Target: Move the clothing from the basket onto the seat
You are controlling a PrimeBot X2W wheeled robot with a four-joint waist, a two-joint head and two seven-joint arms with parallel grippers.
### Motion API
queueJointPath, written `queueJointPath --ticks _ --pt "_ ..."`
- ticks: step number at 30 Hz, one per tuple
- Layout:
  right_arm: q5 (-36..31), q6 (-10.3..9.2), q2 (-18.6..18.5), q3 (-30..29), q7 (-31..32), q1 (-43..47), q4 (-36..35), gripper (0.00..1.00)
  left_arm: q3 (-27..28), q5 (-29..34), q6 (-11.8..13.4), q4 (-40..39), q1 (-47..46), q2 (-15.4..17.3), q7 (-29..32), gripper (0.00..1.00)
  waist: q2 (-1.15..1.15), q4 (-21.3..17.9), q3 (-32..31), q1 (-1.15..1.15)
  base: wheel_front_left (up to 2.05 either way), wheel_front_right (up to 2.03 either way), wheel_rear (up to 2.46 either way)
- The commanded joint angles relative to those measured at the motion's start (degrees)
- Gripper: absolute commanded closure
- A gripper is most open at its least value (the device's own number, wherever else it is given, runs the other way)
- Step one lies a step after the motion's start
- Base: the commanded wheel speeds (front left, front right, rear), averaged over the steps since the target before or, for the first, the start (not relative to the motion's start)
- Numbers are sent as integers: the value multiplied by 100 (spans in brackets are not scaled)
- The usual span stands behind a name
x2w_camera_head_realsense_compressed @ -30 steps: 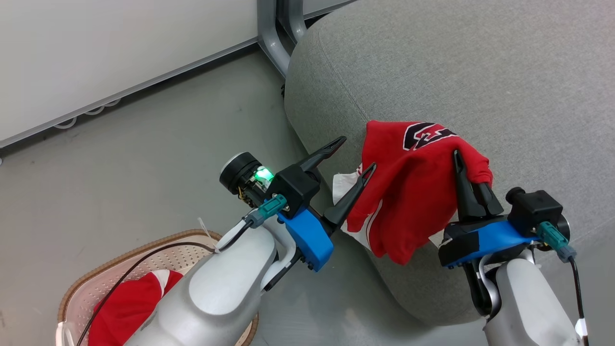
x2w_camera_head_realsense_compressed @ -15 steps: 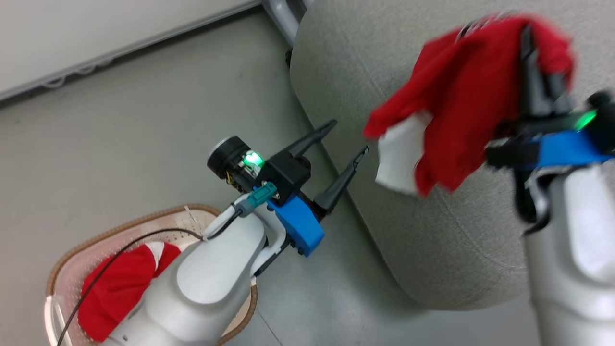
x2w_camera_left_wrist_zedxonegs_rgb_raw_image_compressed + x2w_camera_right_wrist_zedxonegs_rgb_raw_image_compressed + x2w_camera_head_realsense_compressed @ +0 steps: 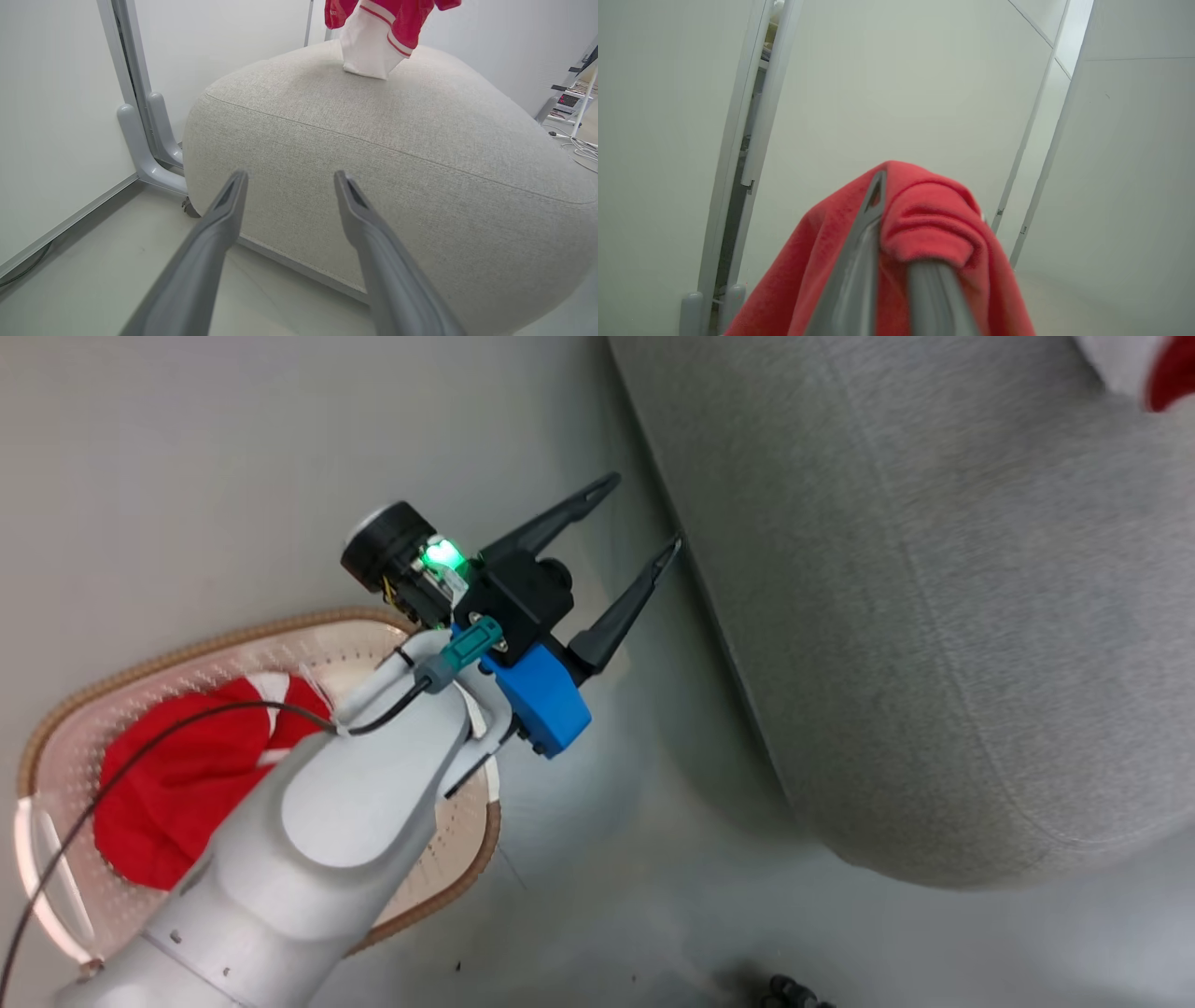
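The right gripper (image 3: 901,219), clamped on one red garment (image 3: 402,18) dangling above the seat (image 3: 420,154) at the top of the left wrist view, should lower it well inboard before releasing, while the left gripper (image 3: 644,513) gapes empty mid-frame and the other garment (image 3: 177,784) lies in the basket (image 3: 233,635), lower left.

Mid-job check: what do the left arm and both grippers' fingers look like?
The left gripper has two long tapered black fingers on a black block with a blue bracket and a glowing green light. A teal connector feeds a thin black cable along the rounded pale-grey forearm. The right gripper's fingers look dark grey.
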Motion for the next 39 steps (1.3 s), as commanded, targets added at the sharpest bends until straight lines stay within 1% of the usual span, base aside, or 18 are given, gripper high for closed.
queueJointPath --ticks 1,4,7,14,17,20,21,22,23,26,30,36,39 --pt "6 -6 -81 -73 0 -128 162 100 -21 53 14 -48 -118 76 8 0 0 107 377 -1 0 0 0" --pt "-16 -6 -298 -271 0 -189 665 100 -45 84 13 -156 -243 105 68 0 0 182 622 -1 0 0 0" --pt "-91 -6 -343 -372 -1 -207 1149 100 -45 93 25 -223 -314 162 88 0 0 221 788 -1 0 0 0" --pt "-286 -6 -41 -438 0 -12 2100 100 -55 79 47 -301 -349 269 114 0 0 226 959 -1 0 0 0" --pt "-295 -6 125 -537 0 92 2326 100 -63 59 63 -318 -328 325 134 0 0 218 972 -1 0 0 0" --pt "-282 -6 246 -592 0 164 2356 100 -59 38 70 -326 -289 382 145 0 0 183 941 -1 0 0 0" --pt "-287 -6 290 -606 0 201 2334 88 -55 38 73 -325 -270 401 150 0 0 164 918 -1 0 0 0" --pt "-311 -6 347 -613 0 259 2287 51 -52 26 85 -326 -248 417 153 0 0 145 887 -1 0 0 0" --pt "-335 -6 388 -624 0 319 2252 0 -54 12 98 -327 -220 425 151 0 0 129 846 -1 0 0 0" --pt "-350 -6 476 -746 0 499 2034 0 -59 -21 132 -320 -138 419 105 0 0 105 681 -1 0 0 0" --pt "-426 -6 604 -760 0 936 1714 0 -48 -119 165 -256 4 345 8 0 0 103 346 -1 0 0 0" --pt "-568 -6 656 -779 0 1702 1252 0 44 -301 237 -78 325 162 -159 0 0 221 -398 -1 0 0 0" --pt "-613 -6 703 -676 -1 2045 960 0 186 -423 292 5 550 95 -200 0 0 311 -839 -1 0 0 0"
